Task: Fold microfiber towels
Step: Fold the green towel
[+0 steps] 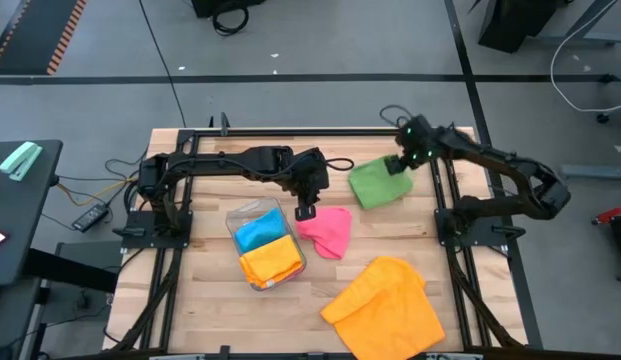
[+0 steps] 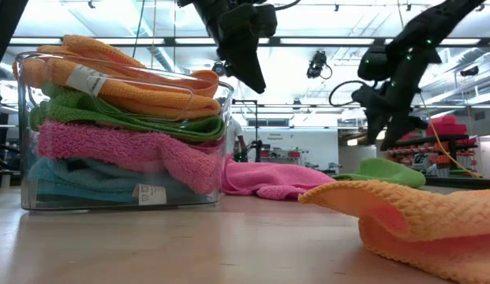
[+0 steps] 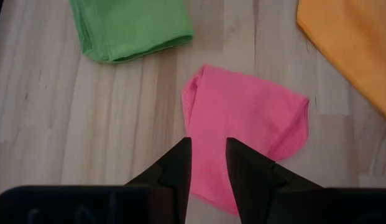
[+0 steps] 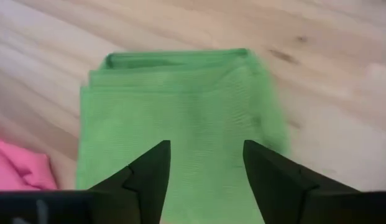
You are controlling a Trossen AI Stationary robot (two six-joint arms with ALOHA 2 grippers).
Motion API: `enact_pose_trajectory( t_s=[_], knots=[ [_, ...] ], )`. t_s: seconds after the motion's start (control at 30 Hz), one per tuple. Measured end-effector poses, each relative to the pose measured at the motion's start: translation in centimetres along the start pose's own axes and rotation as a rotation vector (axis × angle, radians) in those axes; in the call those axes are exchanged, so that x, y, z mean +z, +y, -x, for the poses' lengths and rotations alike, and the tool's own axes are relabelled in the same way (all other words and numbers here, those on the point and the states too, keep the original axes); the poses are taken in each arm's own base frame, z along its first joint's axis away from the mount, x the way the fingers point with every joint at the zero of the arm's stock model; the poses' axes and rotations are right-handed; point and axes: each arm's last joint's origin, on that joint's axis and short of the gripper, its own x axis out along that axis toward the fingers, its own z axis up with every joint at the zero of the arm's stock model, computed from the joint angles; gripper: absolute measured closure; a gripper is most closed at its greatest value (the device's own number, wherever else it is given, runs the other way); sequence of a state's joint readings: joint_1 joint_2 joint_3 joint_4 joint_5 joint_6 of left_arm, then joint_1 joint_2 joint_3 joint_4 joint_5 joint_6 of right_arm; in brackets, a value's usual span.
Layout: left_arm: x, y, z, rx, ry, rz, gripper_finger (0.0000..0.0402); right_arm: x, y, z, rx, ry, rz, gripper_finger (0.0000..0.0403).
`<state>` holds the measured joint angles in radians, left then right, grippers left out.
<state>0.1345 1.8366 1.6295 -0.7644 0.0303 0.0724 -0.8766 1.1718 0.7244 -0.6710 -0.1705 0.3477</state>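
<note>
Right tool open, empty, poised over folded green towel at worktop rear. Left tool slightly parted, empty, above pink towel. Best approach: descend square, pinch all layers, lift w/o unfolding.

Green towel, pink towel, orange towel, pale wood table.
</note>
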Motion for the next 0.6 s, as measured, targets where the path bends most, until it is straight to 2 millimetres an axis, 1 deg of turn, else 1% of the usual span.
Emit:
enact_pose_trajectory(
  t_s=[0.1,0.17,0.37,0.47,0.6],
  knots=[
    [-0.2,0.0,0.0,-0.002,0.018,-0.037,0.0294,1.6,-0.7,1.0,-0.048,0.057,-0.024,0.0181],
    [-0.2,0.0,0.0,-0.002,0.023,-0.050,0.0294,2.3,-1.3,0.8,-0.080,0.135,-0.023,0.0169],
    [-0.2,0.0,0.0,-0.003,0.026,-0.077,0.0294,4.3,-2.4,-1.7,-0.122,0.329,0.019,0.0123],
    [-0.4,0.0,0.0,-0.005,0.044,-0.079,0.0294,5.1,-2.8,-2.6,-0.122,0.374,0.051,0.0093],
    [-0.6,0.0,0.0,-0.008,0.067,-0.080,0.0294,5.7,-3.2,-3.4,-0.109,0.406,0.084,0.0052]
  ],
)
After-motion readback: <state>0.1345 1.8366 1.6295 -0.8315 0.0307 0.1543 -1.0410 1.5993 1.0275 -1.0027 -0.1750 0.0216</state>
